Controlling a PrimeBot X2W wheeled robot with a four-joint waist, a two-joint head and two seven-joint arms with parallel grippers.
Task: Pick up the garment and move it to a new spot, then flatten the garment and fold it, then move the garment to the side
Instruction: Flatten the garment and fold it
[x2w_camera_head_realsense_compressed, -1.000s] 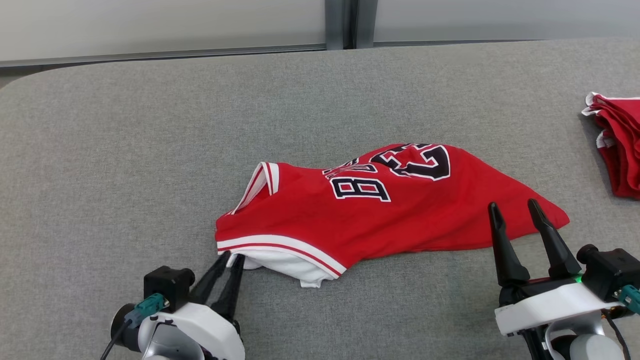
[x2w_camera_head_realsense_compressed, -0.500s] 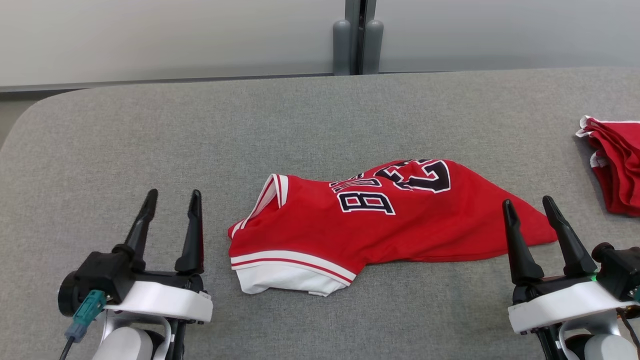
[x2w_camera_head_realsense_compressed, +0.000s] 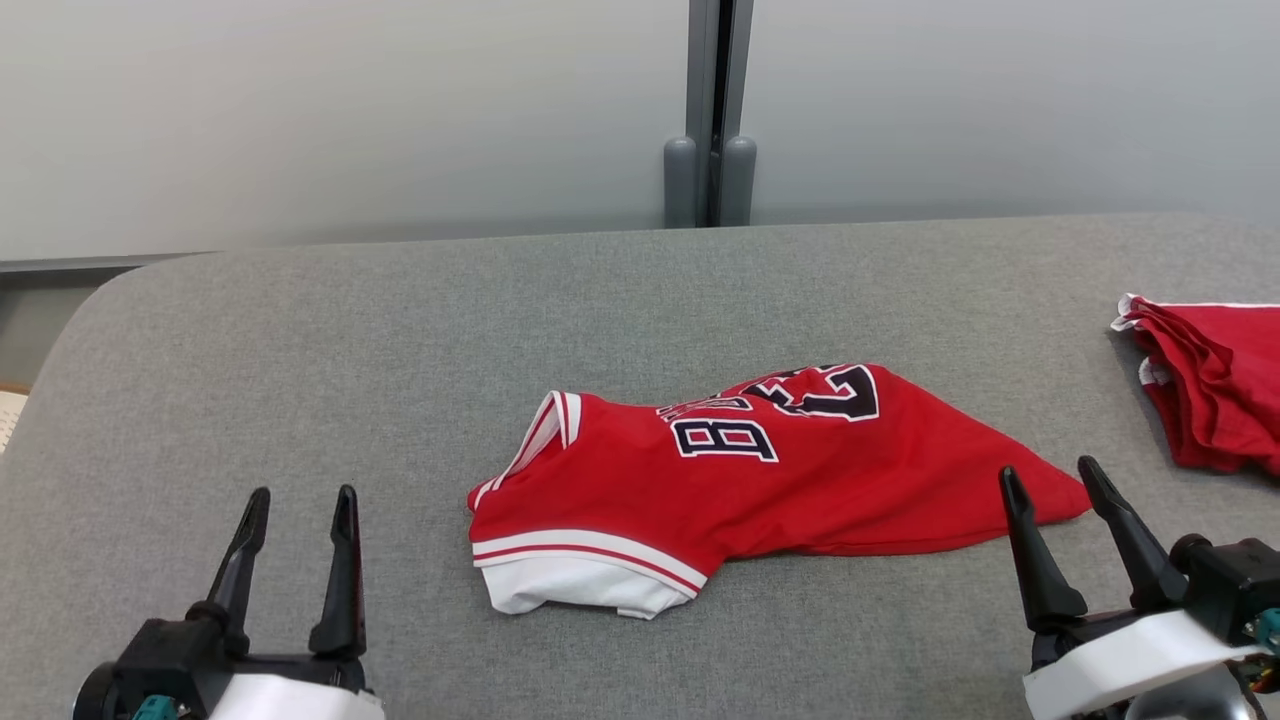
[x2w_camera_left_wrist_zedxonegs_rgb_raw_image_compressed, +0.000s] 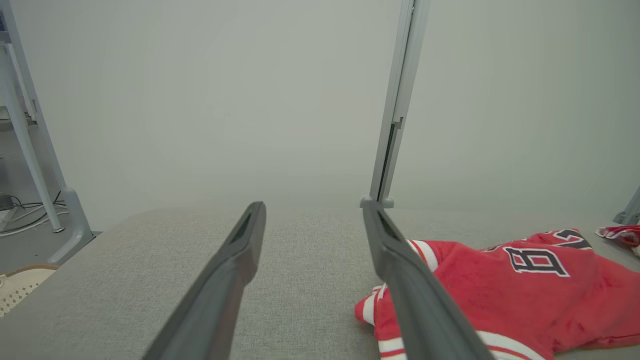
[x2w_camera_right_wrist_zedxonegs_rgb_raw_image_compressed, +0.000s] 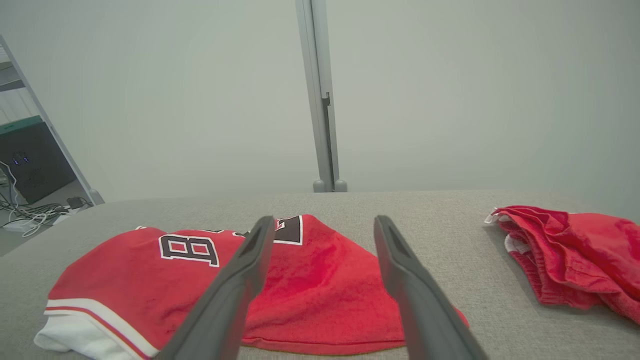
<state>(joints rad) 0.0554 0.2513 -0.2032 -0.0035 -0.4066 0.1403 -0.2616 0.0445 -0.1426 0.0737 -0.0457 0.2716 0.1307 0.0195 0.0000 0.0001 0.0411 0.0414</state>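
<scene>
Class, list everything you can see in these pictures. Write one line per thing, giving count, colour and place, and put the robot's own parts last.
jersey: one, red with white trim and dark lettering, crumpled at the table's middle
heap: one, red cloth with white edging, at the table's right edge
table: one, grey cloth top, under both
wall: one, pale grey, behind the table
post: one, grey, upright in the wall
left gripper: one, dark fingers, open, lower left, apart from the jersey
right gripper: one, dark fingers, open, lower right, by the jersey's right corner
</scene>
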